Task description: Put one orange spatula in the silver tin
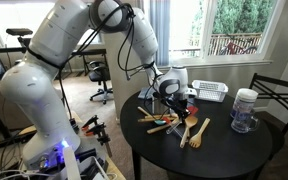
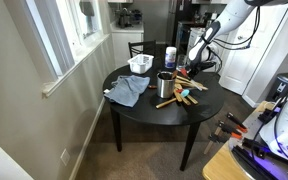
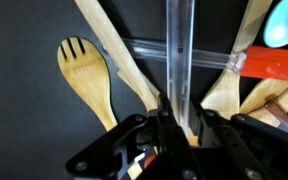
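My gripper [image 3: 177, 118] is low over a pile of utensils on the round black table [image 1: 224, 150]. Its jaws are shut on a clear plastic handle [image 3: 179, 50] that runs straight up the wrist view; that utensil's head is out of that view. An orange spatula [image 3: 274, 65] with the same kind of clear handle lies crosswise to the right. Orange clamps show in an exterior view [image 1: 160, 119]. The silver tin [image 2: 165, 84] stands upright next to the pile, a little way from my gripper [image 2: 192, 62].
Several wooden spoons and a wooden fork [image 3: 84, 65] lie in the pile, with a blue spatula head [image 3: 284, 20]. A white slotted basket [image 1: 210, 92], a clear jar [image 1: 245, 110] and a blue cloth [image 2: 127, 90] are on the table. Chairs stand around it.
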